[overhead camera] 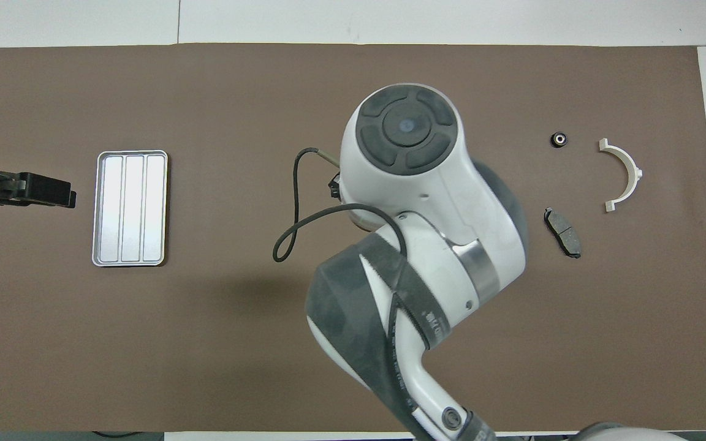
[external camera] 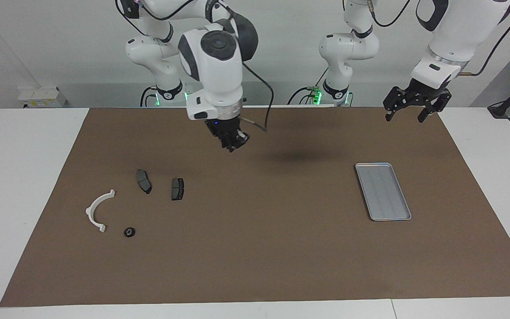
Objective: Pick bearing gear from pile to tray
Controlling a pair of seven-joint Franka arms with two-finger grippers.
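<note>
a small black round piece (external camera: 129, 231) – the bearing gear, i judge – lies on the mat just beside the white bracket (external camera: 97, 210), well apart from the right gripper (external camera: 233, 145), toward the right arm's end. the right gripper hangs clenched over the mat's middle; if it grasps a small part i cannot tell. the step looks like carrying – the next move calls for reaching over the tray (external camera: 372, 165), well apart toward the left arm's end. the left gripper (external camera: 404, 118) waits released.

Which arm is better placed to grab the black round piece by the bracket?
Likely right: the black round piece lies at its end; right gripper hovers over the mat centre, left gripper near the tray.
</note>
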